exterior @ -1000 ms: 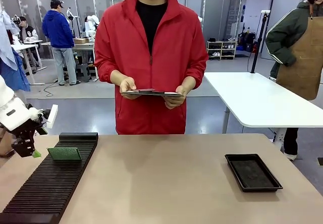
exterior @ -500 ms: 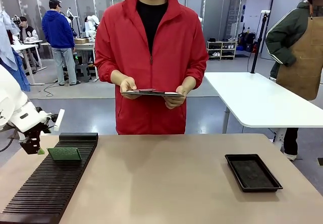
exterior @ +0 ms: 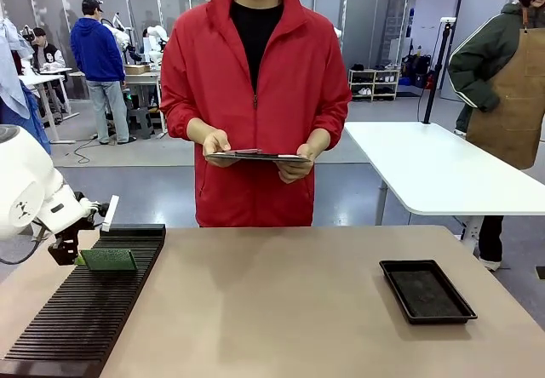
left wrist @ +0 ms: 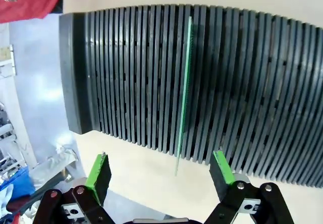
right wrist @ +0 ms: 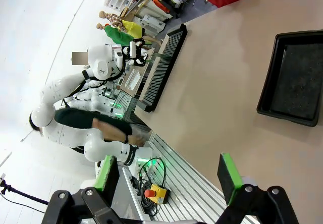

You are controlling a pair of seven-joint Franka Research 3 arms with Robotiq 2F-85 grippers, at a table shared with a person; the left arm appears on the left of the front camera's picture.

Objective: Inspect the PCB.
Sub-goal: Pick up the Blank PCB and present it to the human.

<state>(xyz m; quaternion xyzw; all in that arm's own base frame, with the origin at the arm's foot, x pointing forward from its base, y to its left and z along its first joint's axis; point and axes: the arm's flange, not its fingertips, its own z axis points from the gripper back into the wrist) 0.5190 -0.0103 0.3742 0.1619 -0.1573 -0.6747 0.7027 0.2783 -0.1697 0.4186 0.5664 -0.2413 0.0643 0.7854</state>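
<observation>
We see the PCB [left wrist: 184,82] upright in the rack [left wrist: 126,72], just ahead of the left gripper [left wrist: 159,159], whose jaws are apart; the right gripper [right wrist: 167,162] is likewise spread.

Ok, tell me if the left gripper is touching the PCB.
Apart. In the left wrist view the left gripper is open, its green pads flanking the edge-on PCB, with a clear gap on each side.

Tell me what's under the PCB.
The black slotted rack: the PCB stands on edge in one slot. Its lower edge is hidden between the ribs.
</observation>
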